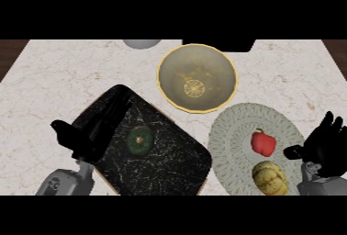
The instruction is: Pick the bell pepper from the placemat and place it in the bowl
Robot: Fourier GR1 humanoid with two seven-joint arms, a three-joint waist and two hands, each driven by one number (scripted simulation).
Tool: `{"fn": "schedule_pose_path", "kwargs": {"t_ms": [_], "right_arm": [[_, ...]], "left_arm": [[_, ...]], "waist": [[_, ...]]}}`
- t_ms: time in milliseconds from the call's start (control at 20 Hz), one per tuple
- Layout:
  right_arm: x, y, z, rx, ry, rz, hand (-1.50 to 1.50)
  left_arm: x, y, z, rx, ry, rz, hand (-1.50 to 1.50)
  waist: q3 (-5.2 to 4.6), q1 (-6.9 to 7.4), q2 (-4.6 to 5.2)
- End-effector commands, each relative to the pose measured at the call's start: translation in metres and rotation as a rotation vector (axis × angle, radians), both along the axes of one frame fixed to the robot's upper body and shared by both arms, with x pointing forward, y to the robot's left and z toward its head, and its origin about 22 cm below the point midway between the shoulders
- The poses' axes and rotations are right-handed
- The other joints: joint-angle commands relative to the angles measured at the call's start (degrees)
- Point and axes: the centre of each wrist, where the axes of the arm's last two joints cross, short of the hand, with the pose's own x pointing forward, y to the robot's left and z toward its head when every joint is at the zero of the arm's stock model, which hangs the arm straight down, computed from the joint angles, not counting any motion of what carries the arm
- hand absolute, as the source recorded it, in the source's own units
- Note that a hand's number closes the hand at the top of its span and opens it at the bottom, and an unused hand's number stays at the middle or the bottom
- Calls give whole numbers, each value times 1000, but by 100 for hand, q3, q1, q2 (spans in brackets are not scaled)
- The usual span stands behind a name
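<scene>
Plainly red bell pepper [264, 142] on pale placemat [230, 131]; left hand [92, 134], right hand [325, 143] both splayed.

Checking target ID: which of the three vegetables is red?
The bell pepper, on the pale round placemat near the right hand. The squash sharing that mat is yellow; the vegetable on the black mat is green.

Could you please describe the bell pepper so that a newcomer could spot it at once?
On the right side of the counter, just nearer the robot than the yellow-rimmed bowl, lies a pale round mat. Two things sit on it. The bell pepper is the farther one, plain red, unlike the ribbed yellow squash beside it.
</scene>
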Motion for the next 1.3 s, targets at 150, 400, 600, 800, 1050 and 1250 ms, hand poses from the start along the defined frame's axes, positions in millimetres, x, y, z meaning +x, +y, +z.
{"fn": "schedule_pose_path", "kwargs": {"t_ms": [150,400,600,800,1050,1250], "right_arm": [[10,30,21,16,183,-238,-150],[17,41,23,35,243,-256,-150],[28,48,19,17,248,-232,-150],[19,57,14,10,274,-242,-150],[13,45,9,5,245,-261,-150],[34,52,8,5,245,-278,-150]], "left_arm": [[2,1,-8,-5,12,24,0],[1,2,8,-4,-9,-6,0],[2,2,-1,-11,-7,-13,0],[-5,-4,0,-13,-2,6,0],[4,6,8,-7,-8,-1,0],[13,-7,11,-1,-19,13,0]], "waist": [[30,-114,13],[38,-39,3],[44,-33,30],[46,-42,11],[49,-86,12],[51,-62,26]]}}
